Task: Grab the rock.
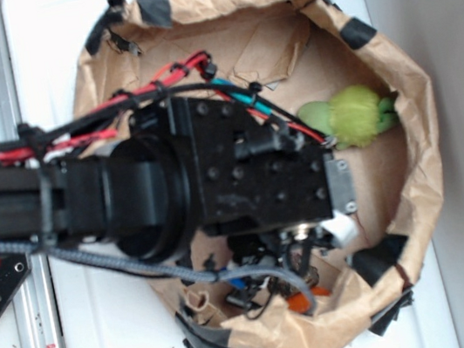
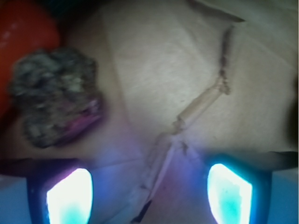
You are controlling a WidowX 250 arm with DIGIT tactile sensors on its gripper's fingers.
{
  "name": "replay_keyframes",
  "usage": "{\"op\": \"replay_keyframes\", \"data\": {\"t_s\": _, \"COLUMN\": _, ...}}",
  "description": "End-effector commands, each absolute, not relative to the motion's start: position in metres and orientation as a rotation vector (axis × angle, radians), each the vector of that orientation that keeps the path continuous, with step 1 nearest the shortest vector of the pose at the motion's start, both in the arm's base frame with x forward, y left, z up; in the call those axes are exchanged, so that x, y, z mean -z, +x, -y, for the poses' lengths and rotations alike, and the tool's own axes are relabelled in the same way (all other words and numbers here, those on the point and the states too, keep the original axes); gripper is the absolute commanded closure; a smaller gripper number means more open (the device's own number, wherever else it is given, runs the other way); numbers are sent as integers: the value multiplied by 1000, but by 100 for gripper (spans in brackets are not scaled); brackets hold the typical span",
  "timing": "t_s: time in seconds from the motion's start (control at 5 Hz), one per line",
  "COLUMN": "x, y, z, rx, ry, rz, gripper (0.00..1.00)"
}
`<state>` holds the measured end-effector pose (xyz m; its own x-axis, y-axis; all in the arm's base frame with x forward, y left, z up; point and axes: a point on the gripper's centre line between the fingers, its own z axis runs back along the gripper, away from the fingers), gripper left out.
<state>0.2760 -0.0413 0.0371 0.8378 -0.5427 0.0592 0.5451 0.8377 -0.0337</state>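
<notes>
Brown paper [image 2: 187, 70] lies under the wide-open hand [image 2: 149, 186], which must slide left to reach the rock [image 2: 53, 95].

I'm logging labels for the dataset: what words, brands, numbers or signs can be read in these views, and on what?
None readable: no print shows on the brown paper bag, the rock or the gripper.
</notes>
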Motion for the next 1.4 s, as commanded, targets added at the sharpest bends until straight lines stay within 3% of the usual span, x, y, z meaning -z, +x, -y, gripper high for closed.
{"op": "replay_keyframes", "data": {"t_s": 0.0, "x": -71, "y": 286, "z": 28, "rx": 589, "ry": -72, "rz": 155, "gripper": 0}}
{"op": "replay_keyframes", "data": {"t_s": 0.2, "x": -79, "y": 280, "z": 38, "rx": 723, "ry": -110, "rz": 180, "gripper": 0}}
{"op": "replay_keyframes", "data": {"t_s": 0.4, "x": -85, "y": 277, "z": 54, "rx": 827, "ry": -99, "rz": 250, "gripper": 0}}
{"op": "replay_keyframes", "data": {"t_s": 0.6, "x": -72, "y": 278, "z": 67, "rx": 905, "ry": -76, "rz": 244, "gripper": 0}}
{"op": "replay_keyframes", "data": {"t_s": 1.0, "x": -47, "y": 264, "z": 96, "rx": 1075, "ry": -140, "rz": 219, "gripper": 0}}
{"op": "replay_keyframes", "data": {"t_s": 1.2, "x": -35, "y": 264, "z": 100, "rx": 1075, "ry": -110, "rz": 205, "gripper": 0}}
